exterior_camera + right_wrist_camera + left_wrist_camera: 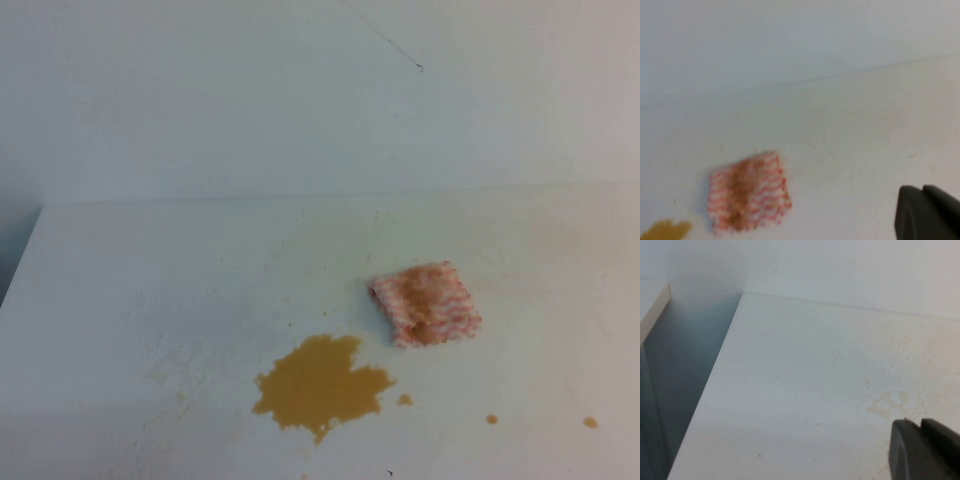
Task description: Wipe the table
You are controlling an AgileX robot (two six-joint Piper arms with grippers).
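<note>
White table (790,390) edge beyond left hand (920,427); right hand (922,192) near cloth (749,192).

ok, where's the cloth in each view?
High view: cloth right of centre, beyond the spill; no grippers shown.
Left wrist view: no cloth; left gripper over the table.
Right wrist view: cloth between spill and right gripper.
Shared landmark: the table's back edge against the wall.

Coarse woven cloth (426,303); smooth, matt white table (150,280)
</note>
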